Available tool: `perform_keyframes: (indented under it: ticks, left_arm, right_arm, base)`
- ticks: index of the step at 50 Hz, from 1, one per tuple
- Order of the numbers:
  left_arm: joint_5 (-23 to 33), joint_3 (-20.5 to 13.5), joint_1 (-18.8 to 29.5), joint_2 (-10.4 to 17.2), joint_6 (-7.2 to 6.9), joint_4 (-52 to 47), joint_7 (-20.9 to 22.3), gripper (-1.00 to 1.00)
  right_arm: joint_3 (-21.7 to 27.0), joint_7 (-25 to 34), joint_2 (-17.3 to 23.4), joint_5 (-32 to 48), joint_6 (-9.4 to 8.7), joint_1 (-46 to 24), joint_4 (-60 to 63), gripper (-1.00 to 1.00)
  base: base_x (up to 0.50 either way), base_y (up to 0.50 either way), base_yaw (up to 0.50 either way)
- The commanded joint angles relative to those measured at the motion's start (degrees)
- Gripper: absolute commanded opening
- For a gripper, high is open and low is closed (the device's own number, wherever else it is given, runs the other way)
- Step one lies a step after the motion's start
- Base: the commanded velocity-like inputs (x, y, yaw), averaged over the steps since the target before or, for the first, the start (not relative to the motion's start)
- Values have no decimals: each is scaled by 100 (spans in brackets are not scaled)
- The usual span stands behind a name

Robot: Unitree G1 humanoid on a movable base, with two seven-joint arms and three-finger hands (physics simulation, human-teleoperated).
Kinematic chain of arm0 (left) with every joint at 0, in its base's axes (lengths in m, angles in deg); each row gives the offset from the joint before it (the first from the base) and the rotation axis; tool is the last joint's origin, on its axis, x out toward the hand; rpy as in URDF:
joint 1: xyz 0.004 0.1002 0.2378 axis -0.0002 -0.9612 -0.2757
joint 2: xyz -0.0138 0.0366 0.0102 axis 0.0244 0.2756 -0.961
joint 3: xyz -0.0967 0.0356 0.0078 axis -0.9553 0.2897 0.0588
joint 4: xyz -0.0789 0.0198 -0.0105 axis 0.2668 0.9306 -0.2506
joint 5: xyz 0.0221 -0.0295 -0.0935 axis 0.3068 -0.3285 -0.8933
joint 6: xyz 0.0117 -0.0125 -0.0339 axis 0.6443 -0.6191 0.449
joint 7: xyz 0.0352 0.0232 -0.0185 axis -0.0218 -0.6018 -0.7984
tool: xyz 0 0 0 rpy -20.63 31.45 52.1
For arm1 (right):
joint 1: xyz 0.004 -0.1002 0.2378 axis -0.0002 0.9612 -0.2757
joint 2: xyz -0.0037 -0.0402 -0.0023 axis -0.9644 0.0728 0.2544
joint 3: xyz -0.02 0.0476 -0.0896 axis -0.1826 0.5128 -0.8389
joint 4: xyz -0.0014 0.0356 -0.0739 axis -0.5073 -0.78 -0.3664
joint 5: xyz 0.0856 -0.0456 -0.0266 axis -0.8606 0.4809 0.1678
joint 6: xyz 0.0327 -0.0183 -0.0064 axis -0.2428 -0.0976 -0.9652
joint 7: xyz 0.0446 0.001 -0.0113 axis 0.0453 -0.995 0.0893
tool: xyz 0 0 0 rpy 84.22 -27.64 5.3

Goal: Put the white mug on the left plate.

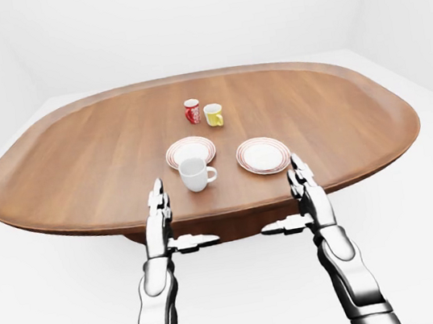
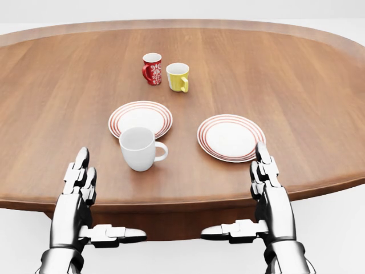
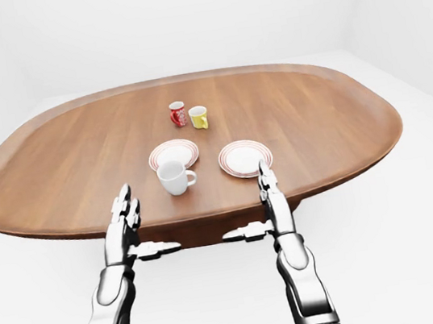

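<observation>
In the head view the white mug (image 2: 138, 148) stands upright at centre-left of the frame, between the two hands and above them — apart from both, nearer the left hand (image 2: 80, 197) at lower left than the right hand (image 2: 265, 194) at lower right. Both hands have fingers spread, thumbs pointing inward, holding nothing. The mug is plain glossy white, handle to the frame's right, just below the left plate (image 2: 141, 118) — red-ringed — on the wooden table (image 2: 296, 85).

Bright even light, soft shadows, sharp render
</observation>
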Motion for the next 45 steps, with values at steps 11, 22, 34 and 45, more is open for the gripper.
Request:
perform_keyframes:
  ticks: [11, 22, 34, 45]
  left_arm:
    - [217, -100, -27, 107, 288, 116, 193, 99]
    - [-558, -527, 698, 239, -575, -3615, 64, 99]
    - [-662, -543, 647, 259, -575, -3412, -58, 99]
    - [-695, -573, 668, 280, -575, -3326, -74, 99]
  right_arm:
    - [112, 368, 57, -223, -446, 131, 828, 100]
    - [631, 223, 324, -1067, -446, -675, 4217, 100]
    - [713, 107, 246, -1345, -446, -615, 4088, 100]
    - [648, 171, 313, -1512, -446, -569, 4163, 100]
  base:
    - [0, 0, 0]
    - [0, 0, 0]
    - [0, 0, 0]
    - [0, 30, 0]
